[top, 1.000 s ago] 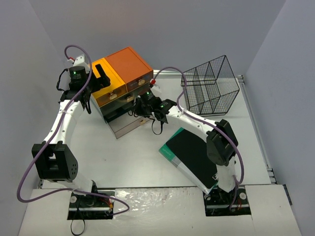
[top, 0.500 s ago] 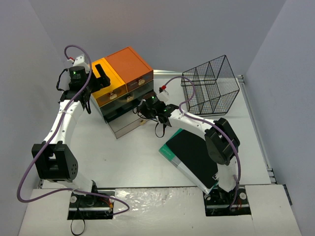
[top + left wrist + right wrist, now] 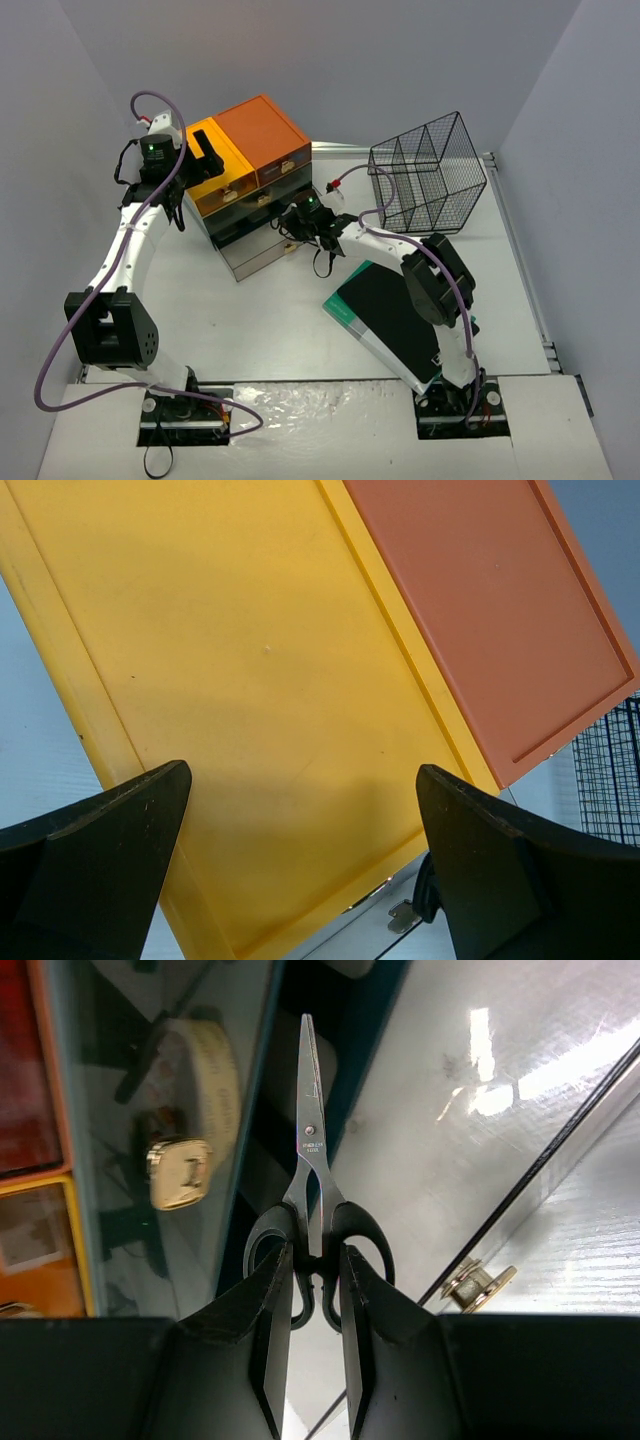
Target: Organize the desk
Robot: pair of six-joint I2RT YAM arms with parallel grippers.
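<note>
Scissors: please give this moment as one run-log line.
right end effector: shut on scissors | left end effector: open, over chest

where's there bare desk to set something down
The widest bare desk lies in front of the drawer chest, between the left arm and the book. A narrower strip runs right of the book, below the wire basket. Crowded: between chest and basket, where the right gripper holds scissors.

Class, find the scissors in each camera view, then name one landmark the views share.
Top external: hidden at the right gripper, by the drawer chest.
Left wrist: not in it.
Right wrist: scissors at centre, handles clamped between the fingers, blades pointing up.
Shared landmark: the drawer chest's orange and yellow parts.
</note>
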